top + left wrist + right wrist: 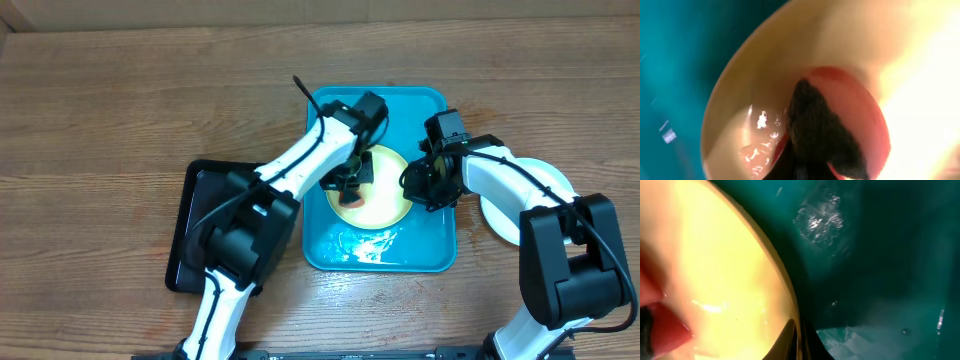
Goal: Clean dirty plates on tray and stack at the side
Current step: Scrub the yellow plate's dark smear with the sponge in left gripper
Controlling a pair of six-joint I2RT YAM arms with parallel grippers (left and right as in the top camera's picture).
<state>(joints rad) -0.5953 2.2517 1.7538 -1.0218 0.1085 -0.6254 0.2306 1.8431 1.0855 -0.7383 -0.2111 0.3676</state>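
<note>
Yellow plate (380,212) | left pincer (345,185) grips sponge (820,130), wrist-view only | right pincer (422,186) nips rim

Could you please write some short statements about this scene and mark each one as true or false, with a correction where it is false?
1. A yellow plate lies on the blue tray. True.
2. The black tray lies beside the right arm. False: it lies beside the left arm.
3. The left gripper holds a dark scrubber on the plate. True.
4. The blue tray is dry. False: water glints on it.
5. The right gripper is at the plate's rim. True.
</note>
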